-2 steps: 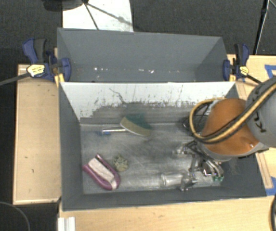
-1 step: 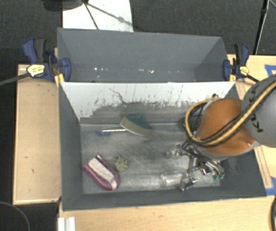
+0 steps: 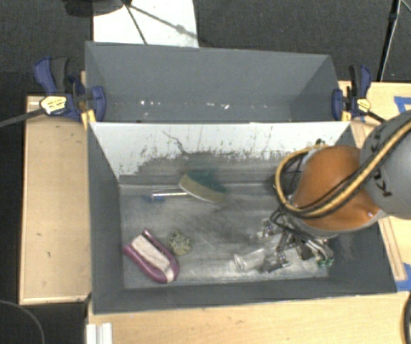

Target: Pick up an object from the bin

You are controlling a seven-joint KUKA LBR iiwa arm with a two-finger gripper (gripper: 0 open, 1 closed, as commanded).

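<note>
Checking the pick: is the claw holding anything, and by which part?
Cannot be told: the claw sits low beside a clear shiny thing, with no grip visible.

The arm (image 3: 409, 160) is a rounded grey link with black lettering (image 3: 383, 180). An orange dome cover (image 3: 331, 185) caps the wrist, looped by black and yellow cables (image 3: 281, 183). The gripper (image 3: 285, 253) looks like bare silvery metal, its details unclear.

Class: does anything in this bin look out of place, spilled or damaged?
Nothing stands out. A brush lies at the back, a purple-and-white item and a small lump front left, the claw low at front right.
</note>
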